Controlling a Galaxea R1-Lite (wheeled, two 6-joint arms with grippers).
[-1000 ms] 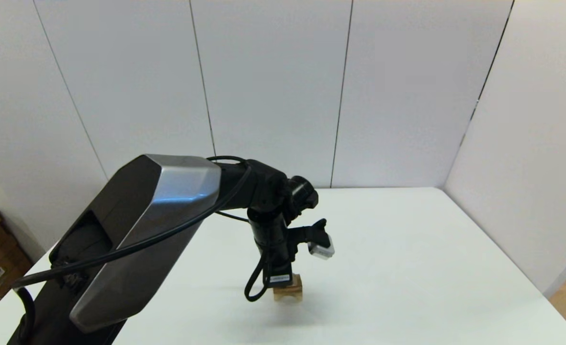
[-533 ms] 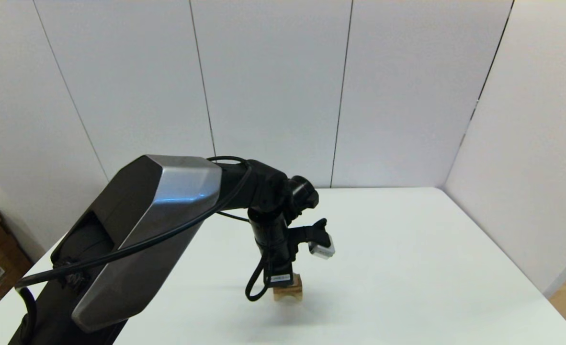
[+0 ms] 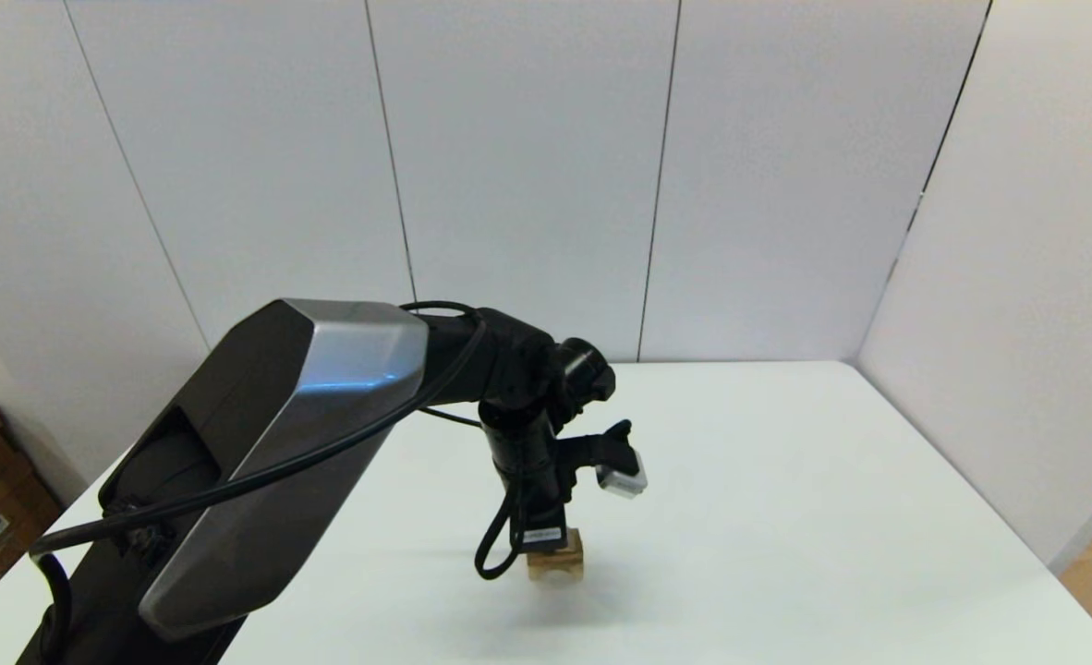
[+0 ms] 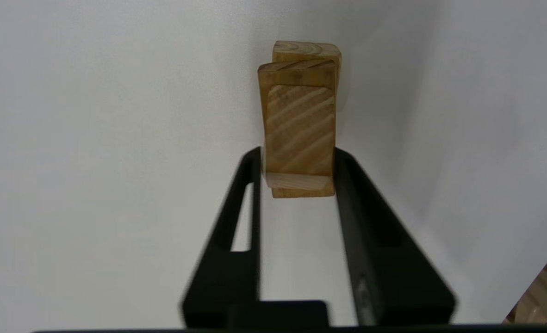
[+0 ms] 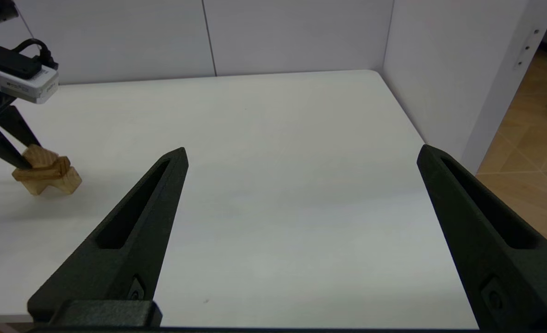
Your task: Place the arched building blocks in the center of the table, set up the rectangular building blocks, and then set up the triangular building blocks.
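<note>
The stack of wooden blocks stands near the middle of the white table (image 3: 786,517). At the bottom sits the arched block (image 5: 53,182), its cut-out facing down toward the tabletop. On top of it lies the flat rectangular block (image 5: 40,173), and above that the small triangular block (image 5: 38,156) rests with its sloped faces up, slightly askew to the slab beneath.

In the left wrist view the stack is seen from above: the triangular block (image 4: 300,138) fills the space between the two black fingers, with the edges of the lower blocks showing beyond it.

The left gripper (image 4: 296,159) reaches straight down over the stack, and its fingers (image 4: 255,175) sit against both sides of the triangular block, opening to let go of it. In the right wrist view the same left gripper (image 5: 12,155) is seen from the side, its tips touching the top block. In the head view the left gripper (image 3: 546,545) hides most of the stack, with only the arched block (image 3: 560,565) and the flat block showing below it.

The right gripper (image 5: 301,157) hangs off to the side above the table's near right part, fingers spread wide and holding nothing.
</note>
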